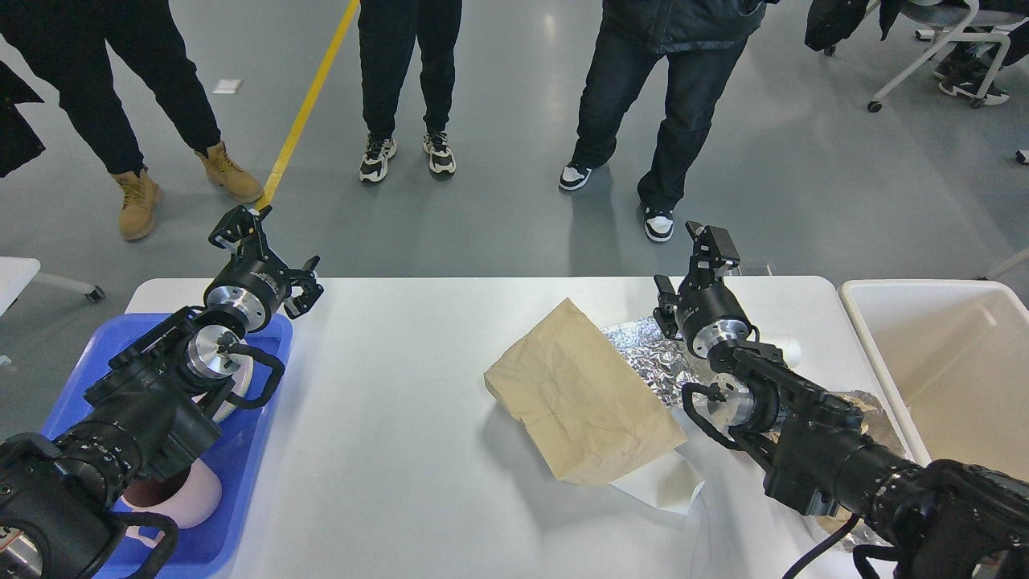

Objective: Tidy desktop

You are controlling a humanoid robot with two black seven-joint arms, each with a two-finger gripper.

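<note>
The white desktop (402, 450) holds a crumpled brown paper bag (579, 394) at centre right. The bag lies partly on a sheet of silver foil (647, 354) and on a white paper (663, 482). My right gripper (687, 265) is open and empty, raised above the table's far edge just beyond the foil. My left gripper (272, 253) is open and empty, raised above the far corner of the blue tray (76, 378). A white cup (788, 350) lies partly hidden behind my right arm.
The blue tray at the left holds a pink cup (197, 490) and a white plate (237, 386), mostly hidden by my left arm. A deep cream-white bin (949, 362) stands at the right. More crumpled foil (872, 402) lies under my right arm. Three people stand beyond the table.
</note>
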